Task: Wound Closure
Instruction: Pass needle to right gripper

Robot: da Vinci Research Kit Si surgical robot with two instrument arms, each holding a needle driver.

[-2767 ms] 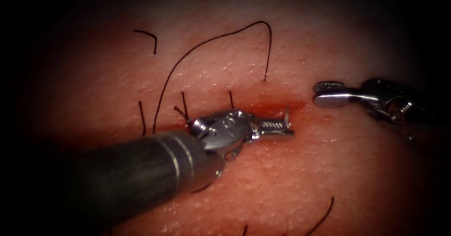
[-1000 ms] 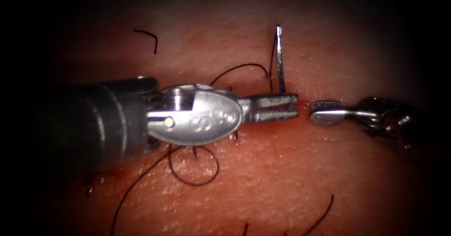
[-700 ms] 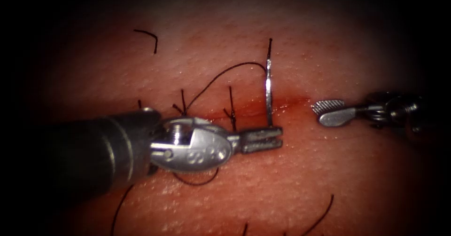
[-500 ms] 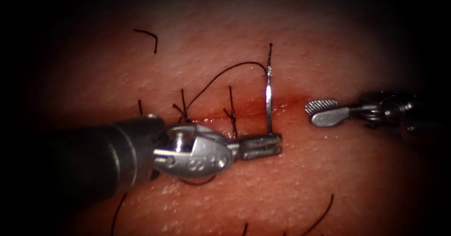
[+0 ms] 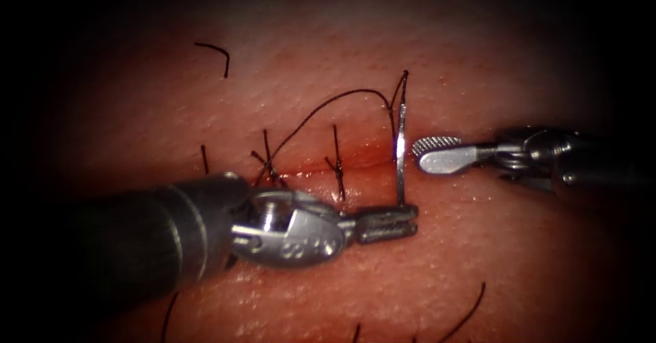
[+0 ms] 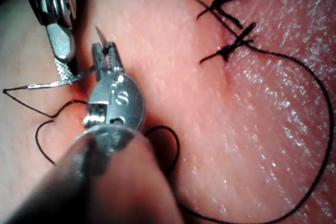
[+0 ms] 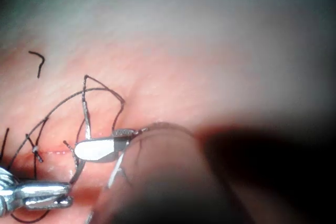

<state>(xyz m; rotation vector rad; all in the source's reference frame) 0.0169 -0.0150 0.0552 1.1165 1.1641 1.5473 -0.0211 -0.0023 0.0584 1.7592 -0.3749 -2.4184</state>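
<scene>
My left tool (image 5: 410, 220) lies below the cut (image 5: 369, 153), jaws shut on the curved needle (image 5: 400, 145) close to its pointed end. The needle stands upright over the cut, clear of the tissue (image 5: 492, 247). In the left wrist view its point pokes out just past the left jaws (image 6: 107, 56). The thread (image 5: 328, 104) leaves the needle's top end and arcs left to the knotted stitches (image 5: 268, 164). Coming in from the right, my right tool (image 5: 418, 153) has its jaws open and holds nothing. Its tips are right beside the needle's middle (image 6: 47, 83).
A second tied stitch (image 5: 337, 167) crosses the cut just left of the needle. Red fluid (image 5: 372, 150) lies in the cut. Cut ends of thread lie at the upper left (image 5: 217, 50) and lower right (image 5: 470, 310). Slack thread (image 6: 315, 129) loops over the tissue.
My right tool has moved left up to the needle, its jaws still open. The left tool has sunk only a little further below the cut, still gripping the upright needle.
</scene>
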